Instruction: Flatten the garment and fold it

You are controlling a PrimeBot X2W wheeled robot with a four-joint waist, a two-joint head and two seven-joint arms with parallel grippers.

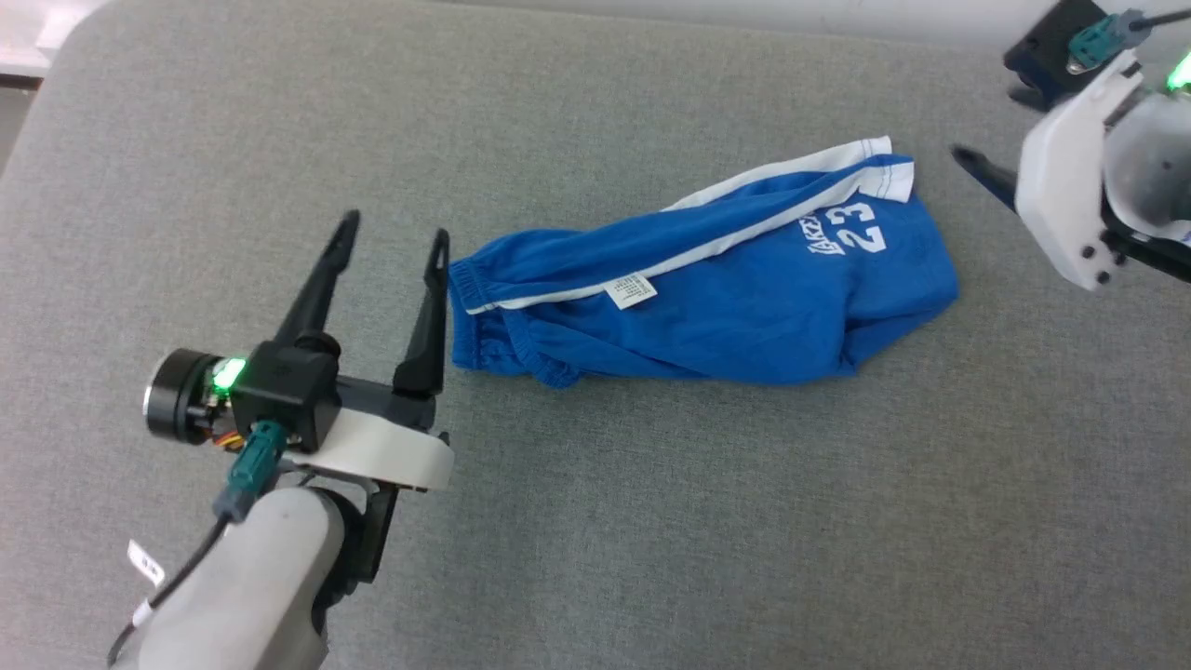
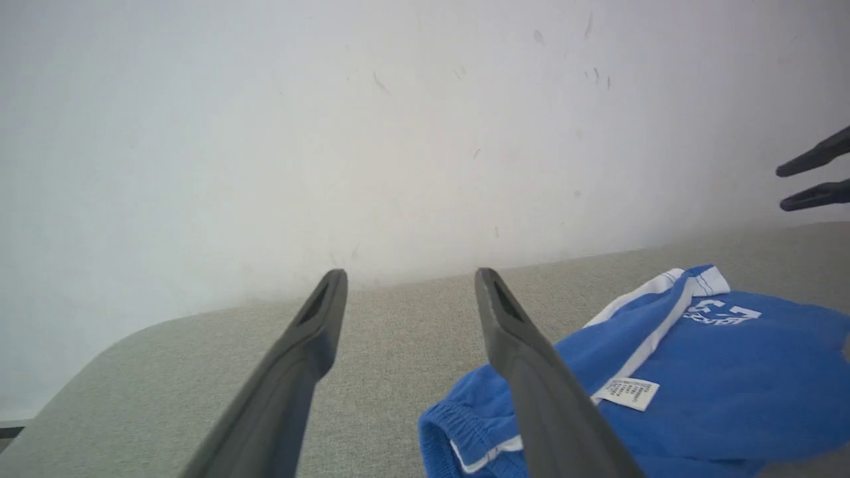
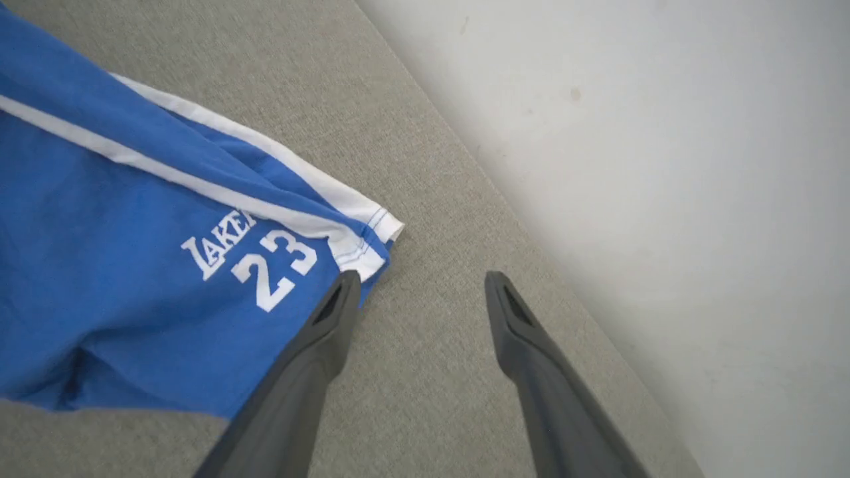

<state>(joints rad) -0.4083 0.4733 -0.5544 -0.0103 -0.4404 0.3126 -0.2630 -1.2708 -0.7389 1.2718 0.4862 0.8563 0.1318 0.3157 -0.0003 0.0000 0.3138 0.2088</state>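
The garment (image 1: 744, 307) is coloured bright blue, with white stripes (image 1: 791, 170) down its side. White letters and the number 23 (image 1: 856, 228) are printed on it — and a small white tag (image 1: 631, 290) is sewn on. The table (image 1: 651, 521) is covered in plain grey. Dark, almost black fingers (image 1: 321, 279) are seen on the left claw (image 1: 394, 225) and the right claw (image 3: 422, 275); a green light (image 1: 226, 372) is lit near the left one.

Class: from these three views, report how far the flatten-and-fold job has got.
Done: the shorts lie stretched lengthwise on the grey surface, seemingly doubled over. In hand: nothing; left gripper and right gripper stand open at either end. Left: smoothing the bunched waistband, then folding.
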